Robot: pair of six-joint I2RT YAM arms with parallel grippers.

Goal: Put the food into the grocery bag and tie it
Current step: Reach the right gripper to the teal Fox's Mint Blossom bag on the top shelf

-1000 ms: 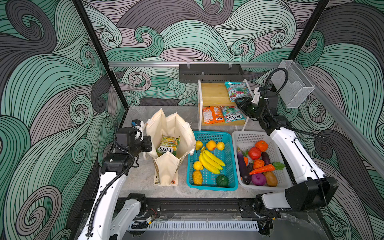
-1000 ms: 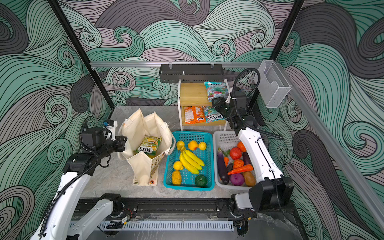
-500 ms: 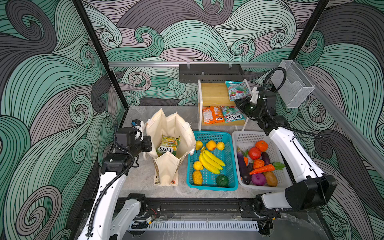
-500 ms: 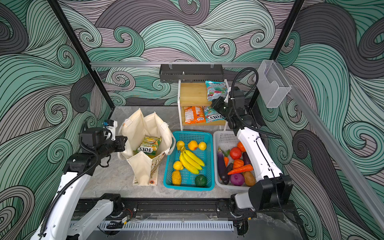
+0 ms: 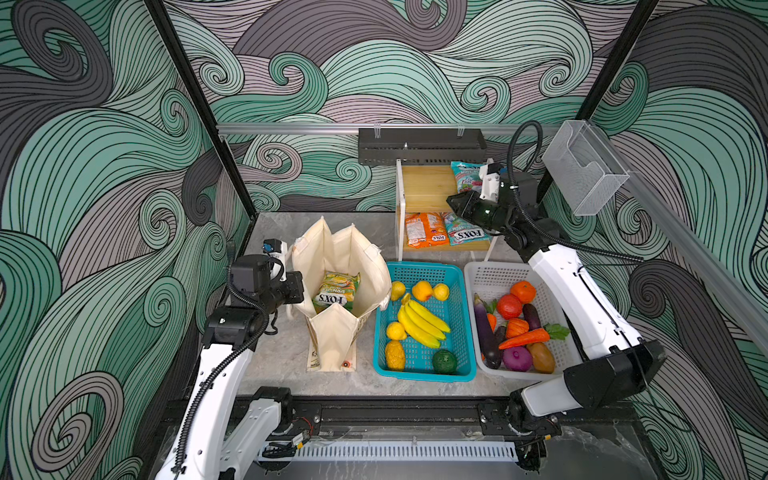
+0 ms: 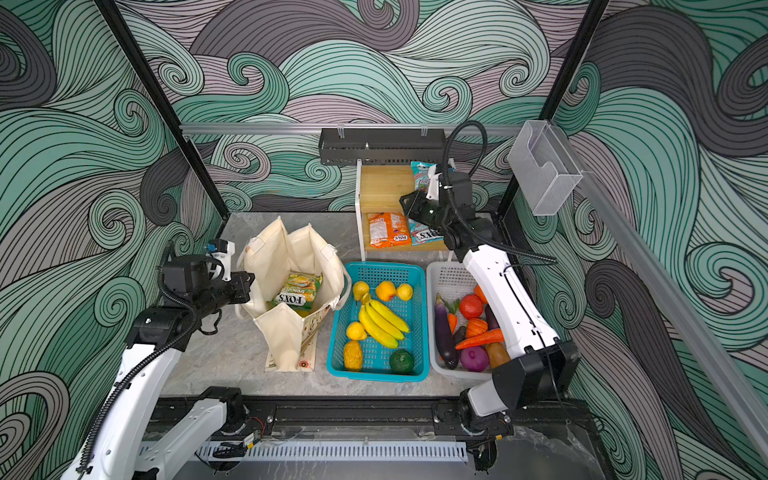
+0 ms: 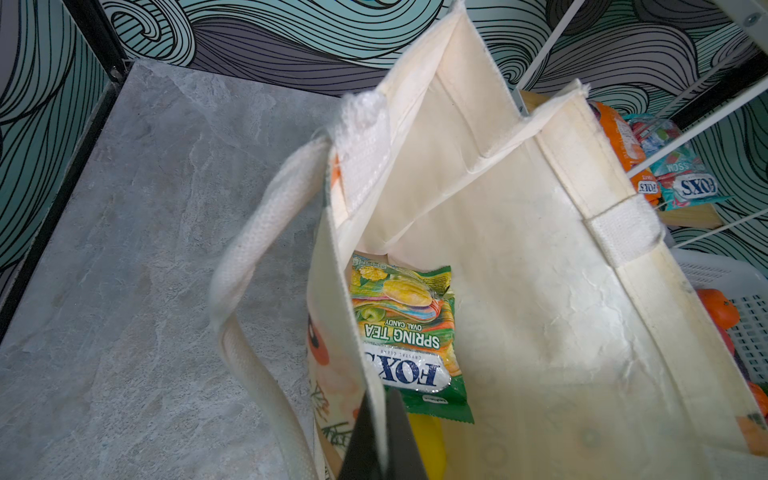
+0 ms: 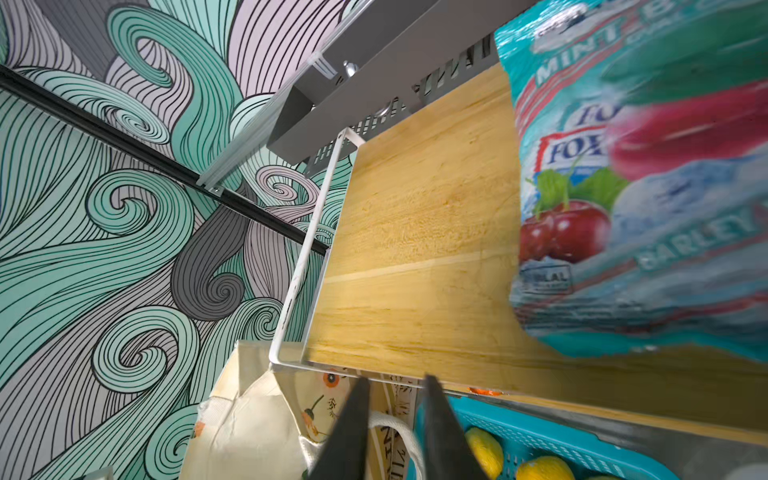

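1. In a top view, we see the right gripper (image 5: pixel 452 202) at the upper board of the white-framed wooden shelf rack (image 5: pixel 424 187). The glossy teal mint snack packet (image 5: pixel 465 176) lies just beside it at 1 o'clock, with its long axis running roughly 12-to-6.
2. In a top view, the left gripper (image 6: pixel 248 283) pinches the 9 o'clock rim of the cream canvas grocery bag (image 6: pixel 291 249). The bag stands open at 8 o'clock from the rack, with a green snack packet (image 6: pixel 299 289) inside.
3. In the left wrist view, black fingers (image 7: pixel 405 449) clamp the bag wall.
4. In the right wrist view, the fingers (image 8: pixel 349 432) stand narrowly apart and empty. The teal packet lies beside their line, title end towards the back wall. We judge the right arm nearer.
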